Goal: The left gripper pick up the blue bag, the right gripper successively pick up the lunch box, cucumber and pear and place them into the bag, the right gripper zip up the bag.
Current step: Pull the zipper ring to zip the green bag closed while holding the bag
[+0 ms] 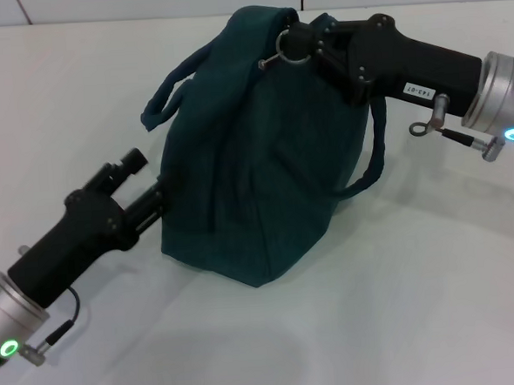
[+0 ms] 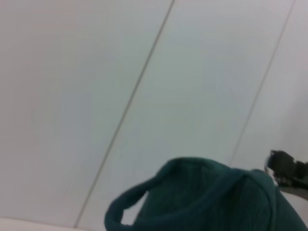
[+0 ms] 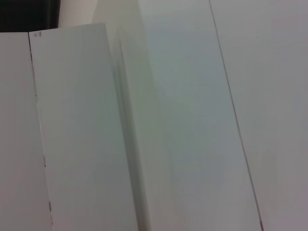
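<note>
Right end effector [image 1: 305,48] apparently pinching ring pull [image 1: 293,46]; blue bag [image 1: 264,166] zipped, slumped.

The blue bag [image 1: 264,166] is matt woven cloth, softly creased, and its padded loop handles [image 1: 176,84] are of the same dull fabric. At the bag's top a ring zip pull [image 1: 293,46] shines as polished metal. The right gripper [image 1: 314,48], at that top edge, is matt black plastic with a small white printed label [image 1: 416,89]; its wrist is brushed silver metal. The left gripper [image 1: 157,203], against the bag's side, has the same matt black casing. The table [image 1: 379,325] under the bag is smooth, pale, faintly glossy.
</note>
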Motion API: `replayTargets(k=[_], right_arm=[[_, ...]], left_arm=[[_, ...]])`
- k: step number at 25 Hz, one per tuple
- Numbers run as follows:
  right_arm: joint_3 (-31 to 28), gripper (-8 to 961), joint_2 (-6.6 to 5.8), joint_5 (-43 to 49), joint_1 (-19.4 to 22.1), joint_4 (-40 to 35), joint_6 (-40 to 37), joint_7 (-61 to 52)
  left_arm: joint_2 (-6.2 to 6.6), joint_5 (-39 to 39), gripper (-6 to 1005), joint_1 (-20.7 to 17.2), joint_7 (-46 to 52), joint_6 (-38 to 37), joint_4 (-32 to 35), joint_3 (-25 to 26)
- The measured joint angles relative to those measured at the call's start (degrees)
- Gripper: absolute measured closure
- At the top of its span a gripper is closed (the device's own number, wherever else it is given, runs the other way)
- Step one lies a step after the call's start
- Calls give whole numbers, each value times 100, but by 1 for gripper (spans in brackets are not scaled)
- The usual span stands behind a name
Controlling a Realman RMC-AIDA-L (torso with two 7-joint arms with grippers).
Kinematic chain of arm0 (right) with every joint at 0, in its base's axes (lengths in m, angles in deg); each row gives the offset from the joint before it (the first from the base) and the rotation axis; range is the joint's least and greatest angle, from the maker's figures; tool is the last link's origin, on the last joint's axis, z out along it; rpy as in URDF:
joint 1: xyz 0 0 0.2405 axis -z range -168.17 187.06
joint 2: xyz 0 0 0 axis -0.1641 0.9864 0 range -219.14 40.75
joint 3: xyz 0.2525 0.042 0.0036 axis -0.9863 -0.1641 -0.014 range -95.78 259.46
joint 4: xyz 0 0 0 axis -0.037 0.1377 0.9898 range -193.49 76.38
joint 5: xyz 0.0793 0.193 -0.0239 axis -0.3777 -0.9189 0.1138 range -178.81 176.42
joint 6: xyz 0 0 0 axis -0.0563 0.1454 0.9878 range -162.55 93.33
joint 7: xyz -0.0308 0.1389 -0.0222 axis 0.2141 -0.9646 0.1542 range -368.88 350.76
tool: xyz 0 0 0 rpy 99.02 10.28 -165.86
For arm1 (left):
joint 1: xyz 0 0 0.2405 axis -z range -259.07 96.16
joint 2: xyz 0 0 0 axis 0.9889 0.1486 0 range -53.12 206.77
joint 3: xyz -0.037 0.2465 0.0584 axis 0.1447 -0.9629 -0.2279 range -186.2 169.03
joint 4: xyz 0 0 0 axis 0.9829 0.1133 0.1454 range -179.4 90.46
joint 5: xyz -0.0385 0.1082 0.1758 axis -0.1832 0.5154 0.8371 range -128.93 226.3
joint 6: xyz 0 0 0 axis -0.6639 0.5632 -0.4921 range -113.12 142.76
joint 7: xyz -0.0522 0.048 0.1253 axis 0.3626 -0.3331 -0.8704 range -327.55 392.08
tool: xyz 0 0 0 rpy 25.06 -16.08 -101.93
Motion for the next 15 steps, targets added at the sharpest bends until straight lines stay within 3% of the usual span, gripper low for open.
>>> replayTargets(k=[10, 15], right_arm=[[2, 945, 1, 2, -33, 3, 20, 114], [4, 945, 6, 4, -38, 3, 40, 155]], left_arm=[[26, -299, 152, 163, 184, -113, 277, -34], [26, -105, 155, 159, 458, -143, 758, -52]])
